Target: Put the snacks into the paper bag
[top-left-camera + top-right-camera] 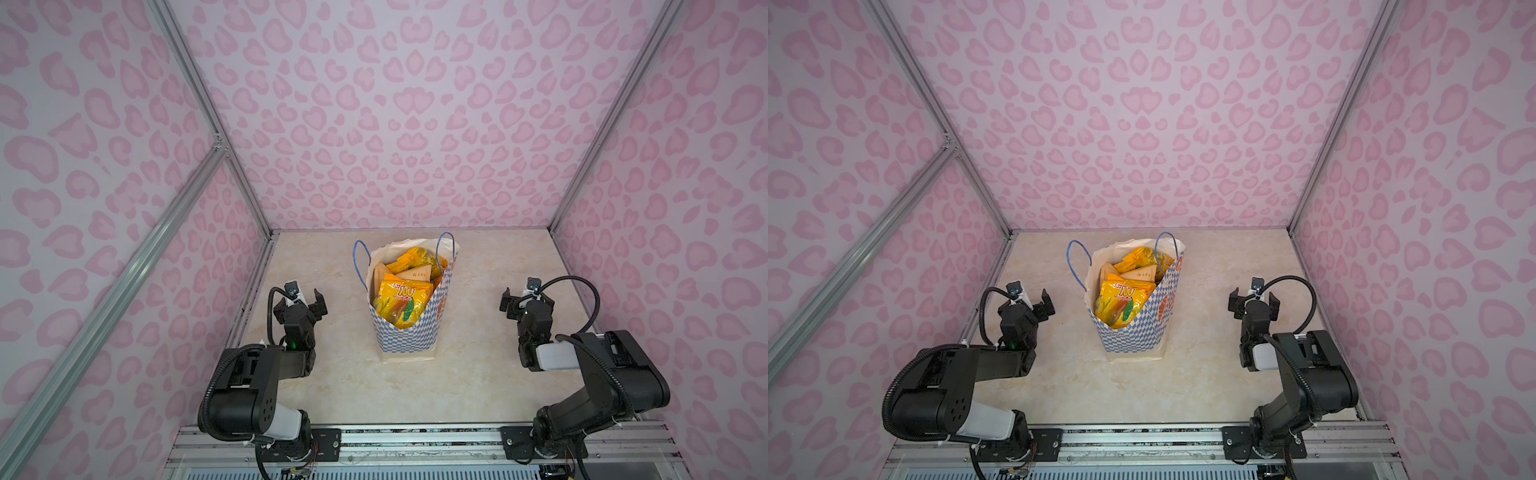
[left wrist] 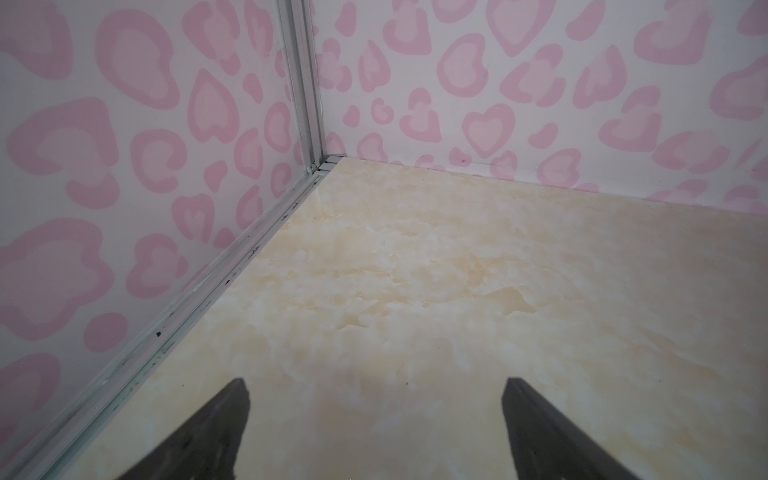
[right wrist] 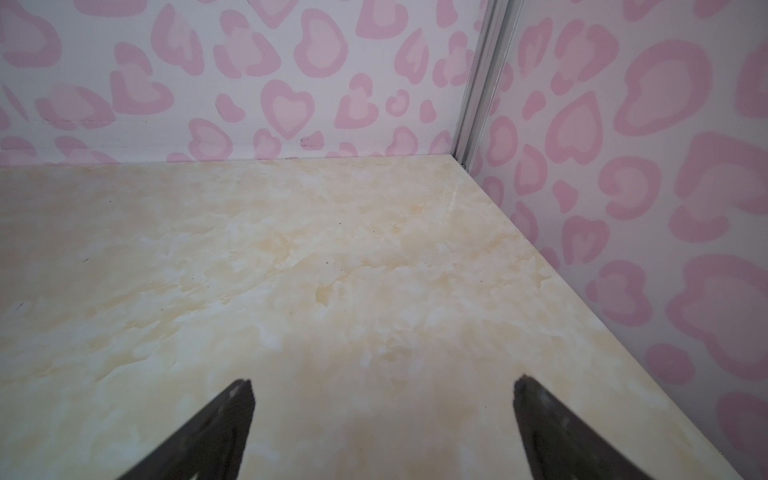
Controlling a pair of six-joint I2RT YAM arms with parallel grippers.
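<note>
Nearest to us, on the near side of the paper bag (image 1: 405, 338) (image 1: 1129, 340), a metal rail (image 1: 415, 440) carries both arm bases, one off to the bag's left and one off to its right. From there each arm folds up and reaches inward, so the two grippers sit about level with the bag's middle, well apart from it.

The left gripper (image 1: 300, 305) hangs to the left of the bag with its jaws spread wide and nothing in them. In the left wrist view we see its two dark fingers (image 2: 208, 436) far apart, with the marbled table (image 2: 415, 291) showing between them. The right gripper (image 1: 527, 303) hangs to the right of the bag, likewise spread wide and empty. The right wrist view shows its fingers (image 3: 548, 436) apart over the same surface. Neither gripper touches the bag.

In both top views the bag stands upright on the table between the two grippers. Its mouth is open upward and its lower part is checkered blue and white. The snacks (image 1: 415, 257) lie inside it, heaped up to the rim. A large yellow-orange packet (image 1: 1119, 301) lies on top at the near side, with a tan pouch (image 1: 417, 274) just behind it. More yellow and orange packets sit at the far side of the mouth. Two blue cord handles (image 1: 360, 257) rise from the rim, one at the bag's left and one at its far right. Behind the bag we see the wall (image 1: 395, 124), printed with pink heart-like blotches.
</note>
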